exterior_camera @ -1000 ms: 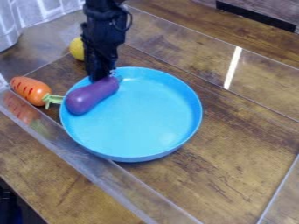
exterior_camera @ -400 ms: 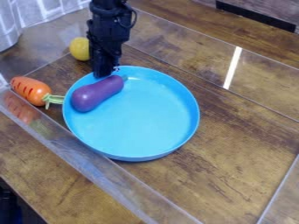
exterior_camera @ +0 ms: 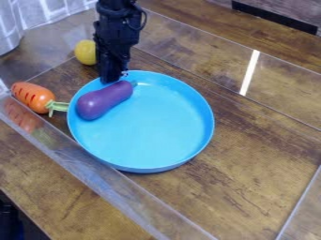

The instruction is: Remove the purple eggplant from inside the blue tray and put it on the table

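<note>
Since the earlier frame, nothing visible has moved. My gripper (exterior_camera: 115, 71) is closed at the rim of the blue tray (exterior_camera: 145, 136), by the narrow end of the purple eggplant (exterior_camera: 105, 100), which lies inside near the tray's left edge, slanting up rightward.

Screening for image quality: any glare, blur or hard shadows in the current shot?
Camera view: a bright white glare streak on the table; small highlights on the eggplant; gripper dark, its detail lost; overall softness.

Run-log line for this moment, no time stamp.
gripper: shut, at far rim | purple glossy eggplant: inside round blue tray
</note>
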Available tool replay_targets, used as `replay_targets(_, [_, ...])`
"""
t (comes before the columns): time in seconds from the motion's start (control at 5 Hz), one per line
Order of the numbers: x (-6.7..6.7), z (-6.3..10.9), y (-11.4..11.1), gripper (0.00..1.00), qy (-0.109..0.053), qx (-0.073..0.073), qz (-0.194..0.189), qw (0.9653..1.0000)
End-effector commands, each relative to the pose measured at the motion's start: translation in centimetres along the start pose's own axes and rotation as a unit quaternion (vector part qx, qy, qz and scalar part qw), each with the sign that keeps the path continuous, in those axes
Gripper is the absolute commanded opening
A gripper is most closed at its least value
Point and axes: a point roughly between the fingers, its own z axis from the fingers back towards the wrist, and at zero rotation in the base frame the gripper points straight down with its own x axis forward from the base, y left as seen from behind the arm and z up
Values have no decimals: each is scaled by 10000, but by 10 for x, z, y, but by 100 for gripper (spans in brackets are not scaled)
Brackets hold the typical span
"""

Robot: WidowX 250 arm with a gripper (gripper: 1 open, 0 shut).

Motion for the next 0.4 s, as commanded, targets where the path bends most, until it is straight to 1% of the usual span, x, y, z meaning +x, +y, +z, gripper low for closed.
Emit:
replay_targets(0.0, [8, 33, 1, 0, -324, 311, -267, 9986])
replay_targets(0.2, [9, 37, -1, 0, -343, 330, -336, 9983])
